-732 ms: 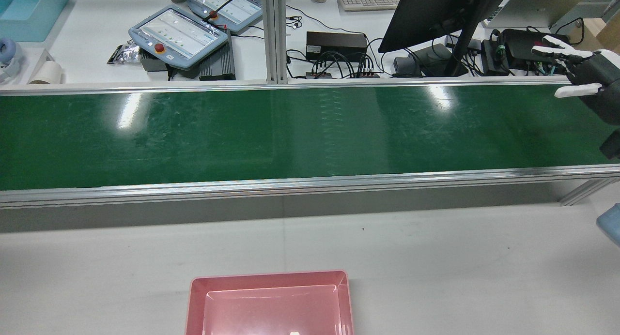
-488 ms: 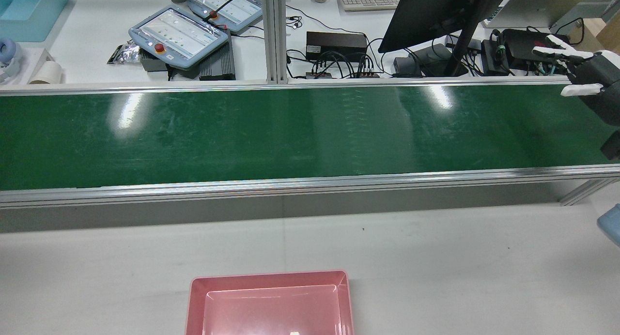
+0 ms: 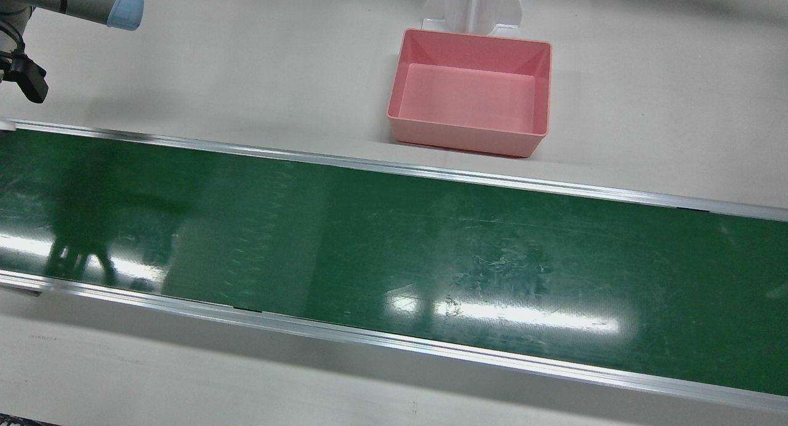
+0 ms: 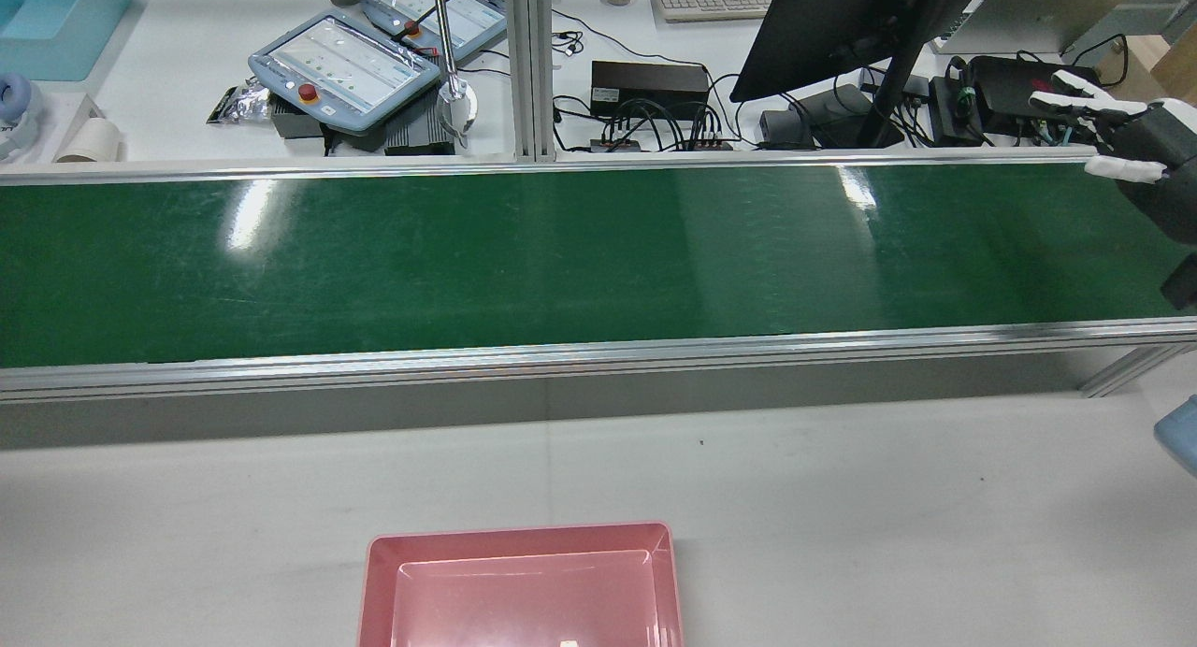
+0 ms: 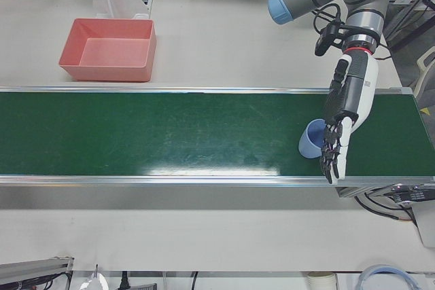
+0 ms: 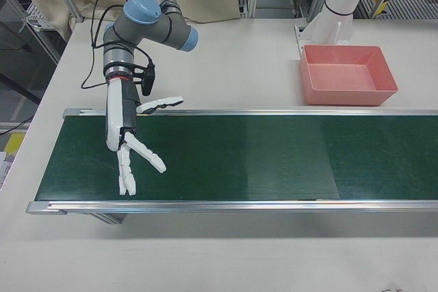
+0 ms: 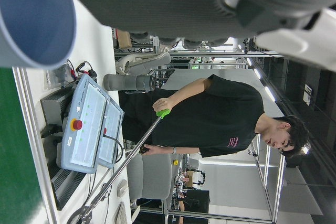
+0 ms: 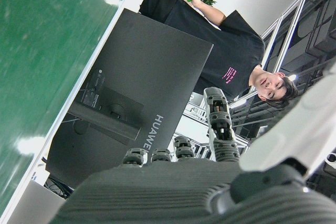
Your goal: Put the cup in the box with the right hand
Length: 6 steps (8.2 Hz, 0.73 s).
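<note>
Hovering over one end of the green belt (image 6: 274, 158), the right hand (image 6: 127, 145) is released, its fingers spread wide and nothing between them. The blue cup (image 5: 312, 140) stands on the belt's opposite end, well apart from this hand and just beside the left hand (image 5: 343, 121), whose fingers reach out nearly level, loose and holding nothing; whether they touch the cup I cannot tell. The pink box (image 6: 345, 97) sits empty on the worktop (image 6: 226, 66) beside the belt's robot-side rail, about midway along the belt. The step in hand looks like readying the grasp, so nothing of the task is done yet. To do it well, the right hand should keep its fingers apart and low over the belt, meet the cup from the side so the fingers wrap its wall rather than knock its rim, and close evenly, since a light cup on a slick belt would likely tip or slide.
</note>
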Available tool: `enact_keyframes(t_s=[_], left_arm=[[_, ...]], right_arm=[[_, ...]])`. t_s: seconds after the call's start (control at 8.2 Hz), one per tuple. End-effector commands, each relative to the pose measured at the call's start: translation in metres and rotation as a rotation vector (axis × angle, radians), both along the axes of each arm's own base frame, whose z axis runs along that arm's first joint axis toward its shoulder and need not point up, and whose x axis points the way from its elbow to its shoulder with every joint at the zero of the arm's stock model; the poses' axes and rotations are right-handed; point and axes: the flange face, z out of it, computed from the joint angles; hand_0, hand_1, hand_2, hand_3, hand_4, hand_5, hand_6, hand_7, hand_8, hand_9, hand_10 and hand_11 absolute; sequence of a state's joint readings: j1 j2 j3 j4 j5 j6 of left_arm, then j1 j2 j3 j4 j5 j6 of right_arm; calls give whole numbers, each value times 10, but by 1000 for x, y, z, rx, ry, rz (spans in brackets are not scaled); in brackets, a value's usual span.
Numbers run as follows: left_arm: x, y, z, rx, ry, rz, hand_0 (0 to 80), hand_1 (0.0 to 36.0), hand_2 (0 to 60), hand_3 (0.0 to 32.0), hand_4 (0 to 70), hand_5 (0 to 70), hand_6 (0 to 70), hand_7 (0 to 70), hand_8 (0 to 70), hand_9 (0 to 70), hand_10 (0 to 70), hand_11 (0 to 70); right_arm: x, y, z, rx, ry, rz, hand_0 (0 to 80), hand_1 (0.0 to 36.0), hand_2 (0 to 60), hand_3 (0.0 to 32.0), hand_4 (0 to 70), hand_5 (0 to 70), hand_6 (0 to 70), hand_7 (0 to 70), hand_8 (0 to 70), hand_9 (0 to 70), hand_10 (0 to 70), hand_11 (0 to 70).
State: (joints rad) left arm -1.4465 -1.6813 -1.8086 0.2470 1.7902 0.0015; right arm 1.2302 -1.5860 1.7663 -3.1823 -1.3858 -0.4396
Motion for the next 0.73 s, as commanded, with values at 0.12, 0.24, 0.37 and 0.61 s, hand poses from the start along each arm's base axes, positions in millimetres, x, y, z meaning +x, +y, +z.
enact_keyframes(t_s=[0.12,0.24,0.37,0.61], left_arm=[[0,0,0,0,0,0,0,0,0,0,0,0,0,0,0,0,0,0],[0,0,0,0,0,0,0,0,0,0,0,0,0,0,0,0,0,0],[0,0,0,0,0,0,0,0,0,0,0,0,0,0,0,0,0,0],[0,0,0,0,0,0,0,0,0,0,0,0,0,0,0,0,0,0]], right_arm=[[-3,-2,-2,4,12,-5,473,103,50,38,113,39,24,99,0,28,23,49],[-3,-2,-1,3,16,-3,481,115,56,92,93,42,17,90,0,18,23,49],[-5,-3,0,2,29,-5,472,147,169,104,62,43,16,91,0,17,23,49],[-12,-22,4,-7,33,-5,483,135,110,112,86,44,15,92,0,15,22,49]])
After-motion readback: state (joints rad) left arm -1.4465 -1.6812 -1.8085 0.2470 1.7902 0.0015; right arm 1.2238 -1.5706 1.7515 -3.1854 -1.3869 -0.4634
